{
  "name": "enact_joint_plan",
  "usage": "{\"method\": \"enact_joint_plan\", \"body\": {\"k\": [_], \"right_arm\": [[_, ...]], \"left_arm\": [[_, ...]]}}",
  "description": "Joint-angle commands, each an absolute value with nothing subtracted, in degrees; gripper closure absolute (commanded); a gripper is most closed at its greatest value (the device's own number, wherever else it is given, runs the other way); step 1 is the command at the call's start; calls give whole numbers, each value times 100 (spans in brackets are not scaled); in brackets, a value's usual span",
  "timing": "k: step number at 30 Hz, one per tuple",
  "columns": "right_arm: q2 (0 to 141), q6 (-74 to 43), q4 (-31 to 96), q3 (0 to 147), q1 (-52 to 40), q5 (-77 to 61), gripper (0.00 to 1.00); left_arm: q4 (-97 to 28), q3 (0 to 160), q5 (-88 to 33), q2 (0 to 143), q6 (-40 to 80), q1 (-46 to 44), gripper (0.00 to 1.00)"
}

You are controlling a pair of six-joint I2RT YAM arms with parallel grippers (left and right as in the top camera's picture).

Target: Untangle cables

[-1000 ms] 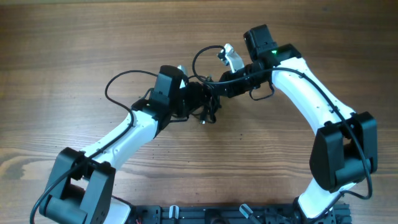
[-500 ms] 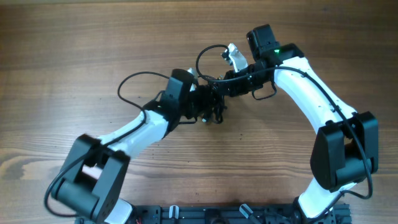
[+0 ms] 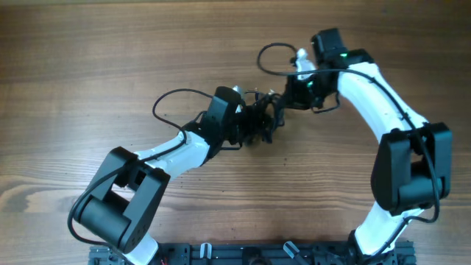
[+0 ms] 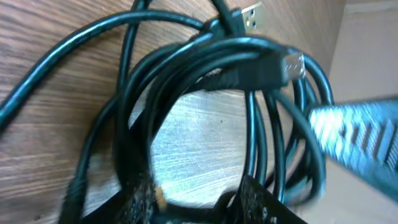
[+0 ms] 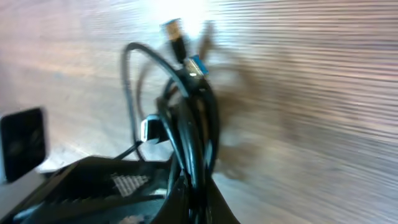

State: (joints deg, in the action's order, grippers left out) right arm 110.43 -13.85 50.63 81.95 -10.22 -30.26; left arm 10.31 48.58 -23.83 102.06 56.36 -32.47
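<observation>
The cables (image 3: 266, 119) are a knotted bundle of thin black cords between the two grippers at mid-table. In the left wrist view the bundle (image 4: 205, 56) forms several loops with two metallic plugs (image 4: 293, 64) on top. My left gripper (image 3: 256, 126) reaches in from the left. Its fingers (image 4: 140, 196) stand apart with cable strands running around and between them. My right gripper (image 3: 285, 97) comes in from the upper right. In the right wrist view it (image 5: 199, 190) is shut on several strands of the bundle (image 5: 193, 106), with plug ends (image 5: 174, 28) beyond.
The table is bare wood (image 3: 88, 51). The left arm's own thicker wire (image 3: 173, 99) loops out to the left of its wrist. The right arm's wire (image 3: 272, 57) loops near its wrist. The arm bases stand along the front edge (image 3: 250, 254).
Both grippers have moved right with the bundle. The left arm has stretched further to the right, and the right gripper has moved down and to the right.
</observation>
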Motion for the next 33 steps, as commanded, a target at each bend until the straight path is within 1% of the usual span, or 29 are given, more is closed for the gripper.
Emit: {"method": "enact_joint_plan", "body": {"k": [1,9,18,21,25,29,33], "right_arm": [[11190,-1494,5028,7985,-814,-2589,96],[11749,-1474,5022,7915,-801,-2443,96],[11789,-1278,5019,7915,-819,-2445,96],[11789,-1208,5019,7915,-838,-2443,96],[11791,-1201,4984,7915,-860,-2443,96],[11791,-1194,4950,7915,-860,-2440,96],[11791,-1149,4950,7915,-867,-2443,96]], "left_arm": [[1013,4853,-2451,10287,5642,-3280,52],[1131,4853,-2456,10287,5640,-3280,51],[1199,4853,-2335,10289,5594,-3577,51],[1092,4853,-2080,10289,5596,-3627,52],[1138,4853,-2075,10289,5592,-3669,62],[1140,4853,-2062,10383,5422,-3918,62],[1142,4853,-1955,10519,5430,-3953,63]]}}
